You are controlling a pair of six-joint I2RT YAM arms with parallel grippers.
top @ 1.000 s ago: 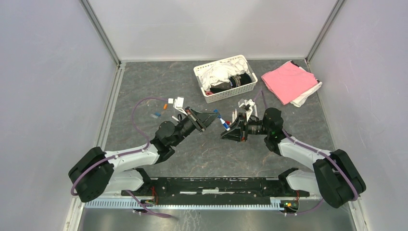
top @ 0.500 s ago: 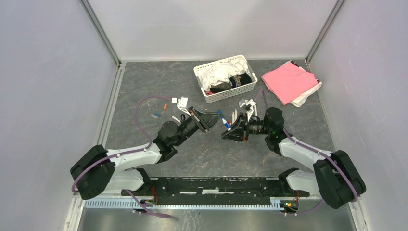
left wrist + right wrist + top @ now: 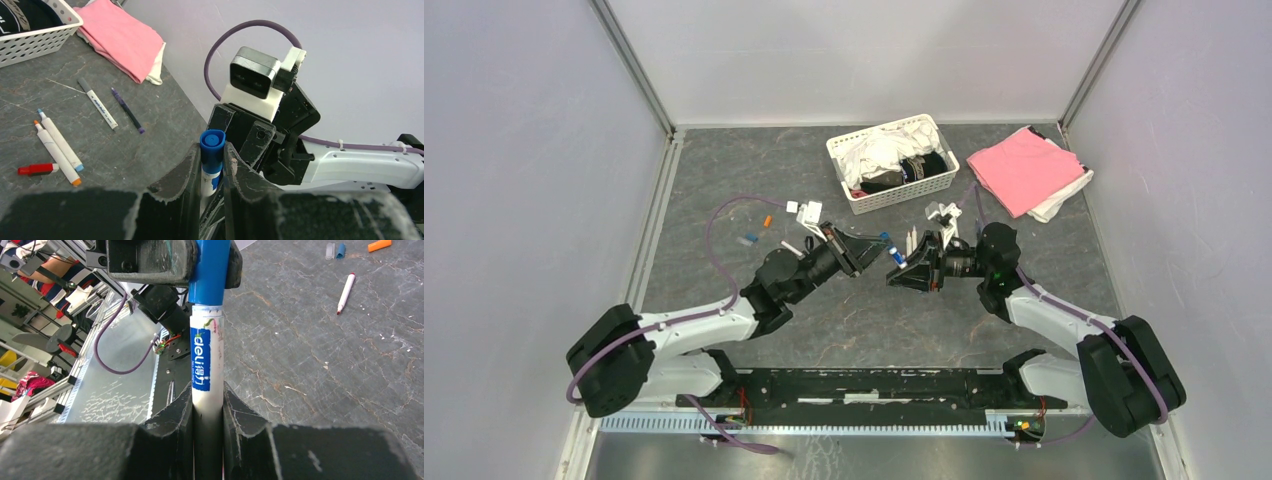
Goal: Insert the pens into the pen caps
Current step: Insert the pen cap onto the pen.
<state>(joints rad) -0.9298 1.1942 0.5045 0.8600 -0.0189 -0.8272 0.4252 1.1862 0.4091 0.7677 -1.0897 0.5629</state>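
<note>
1. Near the white plastic basket [image 3: 891,163], above the surface, the left fingers [image 3: 182,175] pinch a short blue plastic cap [image 3: 212,145].
2. The right fingers [image 3: 172,415] clamp a white-barrelled marker pen [image 3: 207,370], its long axis in line with that cap, end meeting end.

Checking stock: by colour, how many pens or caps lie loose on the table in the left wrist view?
Blue-ended white pen: 1
Orange-ended white pen: 1
Grey-capped white pen: 1
Dark purple pen: 1
Short red piece: 1
Total: 5

Pen [image 3: 206,365] tip hidden inside blue cap [image 3: 210,270] (rear end too).
</note>
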